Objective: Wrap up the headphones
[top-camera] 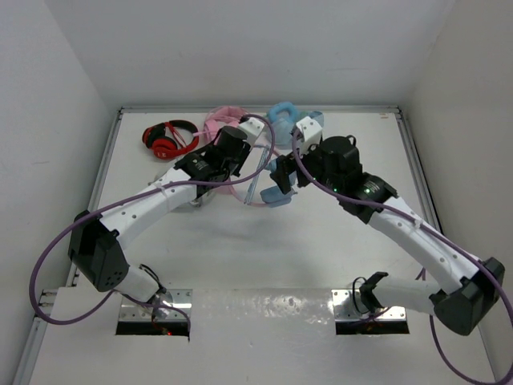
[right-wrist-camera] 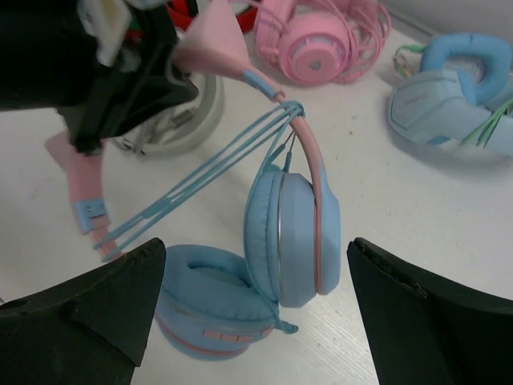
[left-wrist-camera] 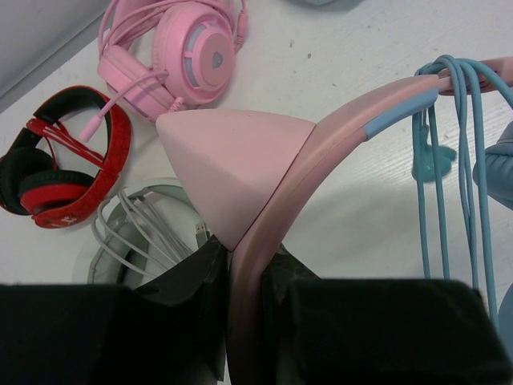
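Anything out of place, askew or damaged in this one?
Nothing damaged or spilled. The left claw grips the headphones by the pink headband, and the teal cable drapes over it in slack, uneven loops rather than a snug wrap.

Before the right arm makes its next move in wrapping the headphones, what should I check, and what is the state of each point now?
1. The left gripper is shut on the headband: ok.
2. The right gripper is open: ok.
3. The cable is looped over the headband: ok, several strands hang over it.
4. The cable lies between the right gripper's fingers: not ok.
5. The loose end of the cable is located: cannot tell.
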Available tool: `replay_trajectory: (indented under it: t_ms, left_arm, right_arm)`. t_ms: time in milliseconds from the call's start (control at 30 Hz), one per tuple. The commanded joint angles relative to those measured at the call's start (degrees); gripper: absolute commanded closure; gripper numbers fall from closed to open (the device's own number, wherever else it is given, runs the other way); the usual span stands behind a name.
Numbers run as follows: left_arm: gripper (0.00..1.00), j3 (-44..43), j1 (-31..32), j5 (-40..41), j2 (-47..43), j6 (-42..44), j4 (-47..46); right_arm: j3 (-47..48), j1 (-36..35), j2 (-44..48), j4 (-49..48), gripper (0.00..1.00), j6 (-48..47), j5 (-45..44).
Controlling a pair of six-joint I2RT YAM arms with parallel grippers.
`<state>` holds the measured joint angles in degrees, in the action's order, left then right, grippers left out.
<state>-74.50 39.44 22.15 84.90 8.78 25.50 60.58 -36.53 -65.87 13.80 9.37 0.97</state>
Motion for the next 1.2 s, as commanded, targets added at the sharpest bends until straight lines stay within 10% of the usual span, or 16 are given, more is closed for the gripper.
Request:
replay_trajectory:
  t_ms: [0,233,567,767,867,1167]
  left_arm:
    - [1.0,-2.4,0.2,-1.06,-1.58,-2.1,-4.76]
    - [1.0,-1.53,0.11,-3.08,-3.51,-3.15,-3.35]
    - [0.95,-1.79,0.11,-7.64,-3.43,-3.42,-3.35]
    - [0.21,-5.21,-0.15,-11.69,-1.23,-4.47,0.33]
    - [0.0,-7.15,-1.03,-11.26,-2.02,-4.82,2.18]
    - [0.0,-9.62,-12.45,-17.49,-6.5,-3.42,7.99]
  right_arm:
    - [1.82,-0.29,-5.66,1.49,0.06,-0.75,-2.2]
    - [6.39,-0.29,-14.37,3.16,0.06,-3.56,-7.3]
    - [7.01,-0.2,-17.81,2.46,1.0,-2.95,-16.95]
    - [7.27,2.34,-17.54,1.66,1.0,-2.69,-22.33]
    - [8.5,5.94,-17.54,2.81,1.0,-1.37,-21.54]
    - [16.67,23.69,-23.07,9.39,1.0,5.57,-14.25]
